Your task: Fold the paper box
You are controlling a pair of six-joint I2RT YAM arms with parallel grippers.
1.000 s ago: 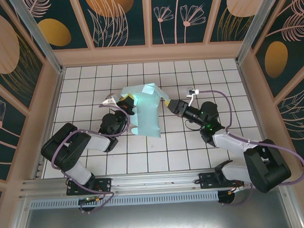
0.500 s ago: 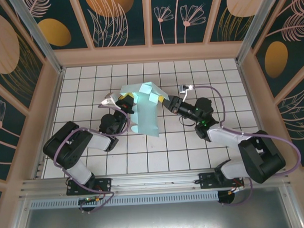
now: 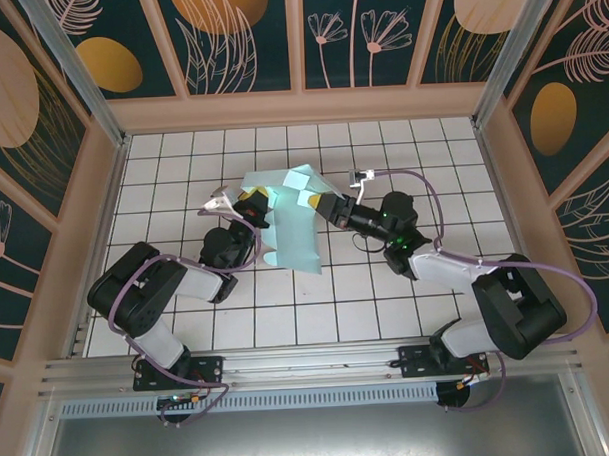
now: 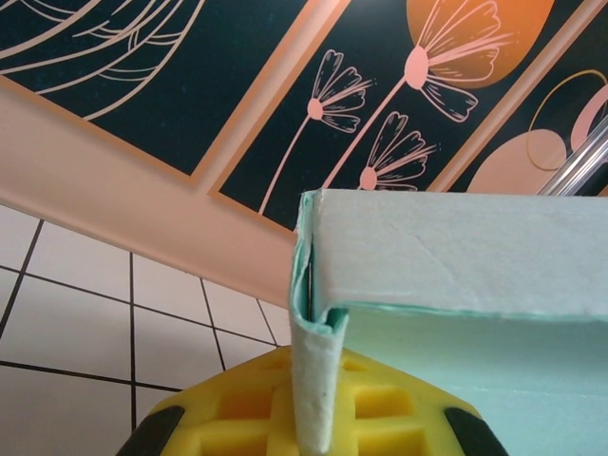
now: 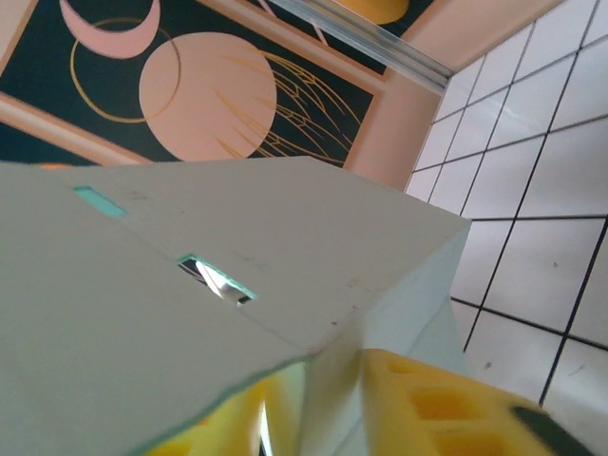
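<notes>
The paper box [image 3: 295, 236], pale mint card partly folded, stands raised over the tiled floor between my two arms. My left gripper [image 3: 254, 204] holds its left edge. In the left wrist view that gripper [image 4: 313, 423] is shut, its yellow pads [image 4: 233, 408] pinching a doubled flap of the paper box [image 4: 456, 266]. My right gripper [image 3: 326, 204] is at the box's upper right corner. In the right wrist view a flap of the paper box [image 5: 190, 285] runs down between the yellow fingers [image 5: 446, 408] of that gripper [image 5: 313, 423]; one pad touches it, and a slim gap shows at the other.
The white tiled floor [image 3: 287, 309] is walled by tan wooden borders [image 3: 300, 106] and dark flower-patterned panels on three sides. A metal rail [image 3: 289, 364] with both arm bases runs along the near edge. Two slots [image 5: 217, 280] are cut in the box's top panel.
My right gripper has moved left from beside the box onto its upper right corner and its jaws have narrowed round a flap. The left gripper has kept its grip and place.
</notes>
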